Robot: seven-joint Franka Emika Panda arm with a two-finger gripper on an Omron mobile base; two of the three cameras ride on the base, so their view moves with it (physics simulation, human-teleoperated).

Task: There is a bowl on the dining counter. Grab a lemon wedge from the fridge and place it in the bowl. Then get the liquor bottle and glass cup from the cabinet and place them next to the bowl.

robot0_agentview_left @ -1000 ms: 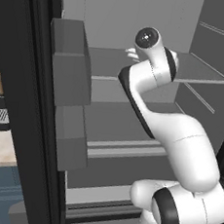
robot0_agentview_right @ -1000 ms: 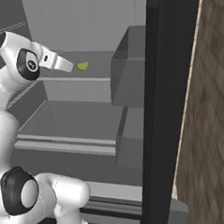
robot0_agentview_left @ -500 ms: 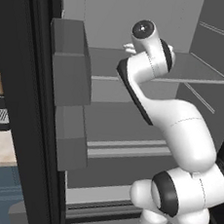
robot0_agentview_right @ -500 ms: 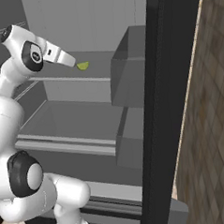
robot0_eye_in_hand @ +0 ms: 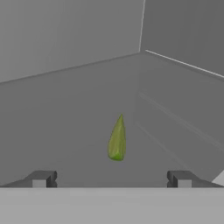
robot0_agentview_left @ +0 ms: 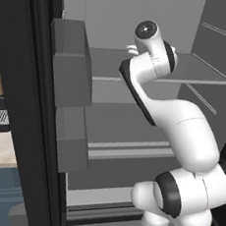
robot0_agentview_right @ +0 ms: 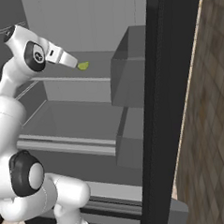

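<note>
Fridge shelf [robot0_eye_in_hand: 65,131] holds an unlabelled lemon wedge [robot0_eye_in_hand: 117,140] ahead of the wide, empty gripper [robot0_eye_in_hand: 111,179].

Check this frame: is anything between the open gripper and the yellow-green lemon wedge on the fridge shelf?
Nothing visible. The yellow-green lemon wedge lies alone on the grey fridge shelf, ahead of the open gripper, centred between its fingertips.
</note>
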